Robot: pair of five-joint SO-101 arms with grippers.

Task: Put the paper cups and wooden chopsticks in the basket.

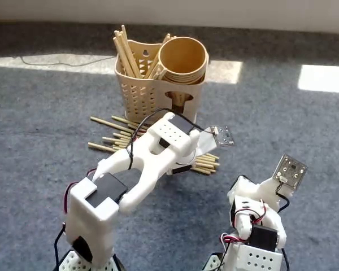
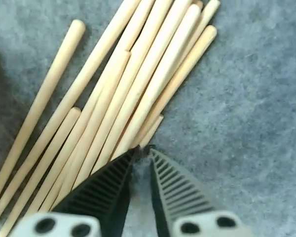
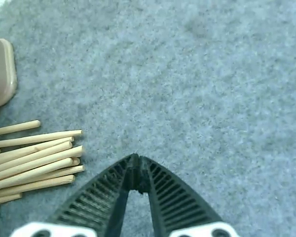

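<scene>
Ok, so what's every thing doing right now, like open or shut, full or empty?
basket: upright, partly filled.
paper cups: stacked inside the basket.
chopsticks in basket: standing up.
chopsticks on carpet: lying flat, piled.
left pincer: empty, at the chopstick ends.
right pincer: shut, empty.

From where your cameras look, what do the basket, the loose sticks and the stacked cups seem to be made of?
Basket: probably plastic; smooth cream walls moulded with even rows of holes.
Chopsticks: apparently bare wood; pale, matt, faint lengthwise grain.
Paper cups: likely thin card; tan, dull, with thin nested rims.
</scene>
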